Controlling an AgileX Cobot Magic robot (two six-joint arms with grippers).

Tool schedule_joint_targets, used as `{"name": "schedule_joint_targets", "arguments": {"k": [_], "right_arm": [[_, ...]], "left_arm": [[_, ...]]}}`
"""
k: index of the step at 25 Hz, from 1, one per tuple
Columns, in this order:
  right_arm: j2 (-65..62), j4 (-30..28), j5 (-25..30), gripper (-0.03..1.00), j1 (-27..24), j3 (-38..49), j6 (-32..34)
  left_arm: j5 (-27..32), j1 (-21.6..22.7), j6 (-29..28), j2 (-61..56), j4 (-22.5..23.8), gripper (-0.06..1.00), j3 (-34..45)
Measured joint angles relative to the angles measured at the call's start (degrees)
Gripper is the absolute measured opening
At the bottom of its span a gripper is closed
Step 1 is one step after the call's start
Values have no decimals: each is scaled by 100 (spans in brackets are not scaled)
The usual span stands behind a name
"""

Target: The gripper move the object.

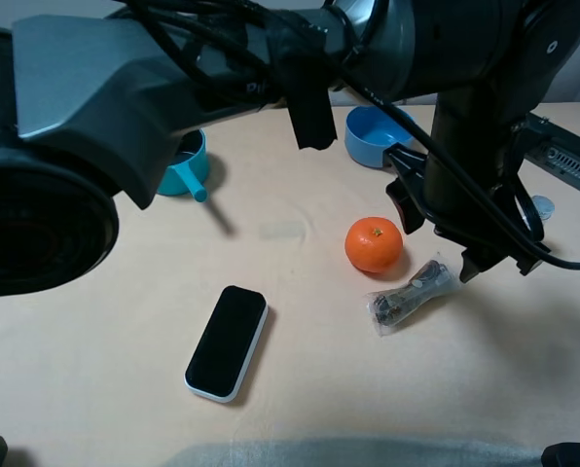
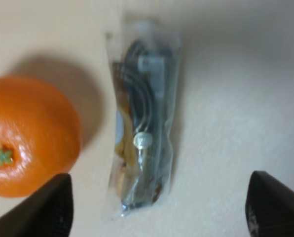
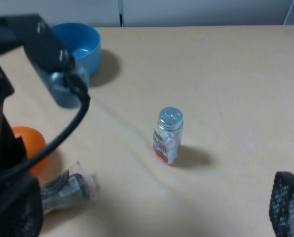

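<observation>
The object, a small clear crinkly packet (image 1: 410, 294) with dark contents, lies flat on the beige table, just right of an orange. My left gripper (image 1: 438, 248) has reached across to the right side and hangs open just above it. In the left wrist view the packet (image 2: 144, 128) lies lengthwise between the two dark fingertips (image 2: 53, 207), which do not touch it. The right wrist view shows the packet (image 3: 68, 190) beside the left arm. My right gripper (image 3: 152, 212) is open and empty, away from the packet.
An orange (image 1: 374, 243) sits close against the packet's left side. A black phone-like slab (image 1: 227, 342) lies front left. A blue bowl (image 1: 373, 131) and a teal cup (image 1: 185, 165) stand at the back. A small clear bottle (image 3: 167, 136) with a pink label stands right of the packet.
</observation>
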Motion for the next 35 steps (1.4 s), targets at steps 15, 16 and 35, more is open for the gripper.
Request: {"name": "schedule_joint_targets", "arguments": {"k": [15, 16, 35], "right_arm": [[0, 0, -6, 69, 0, 0, 0], [0, 0, -6, 69, 0, 0, 0], [0, 0, -6, 69, 0, 0, 0]], "left_arm": [[13, 0, 185, -978, 299, 79, 146], [13, 0, 204, -1087, 333, 80, 224], [13, 496, 302, -3730, 530, 86, 2860]]}}
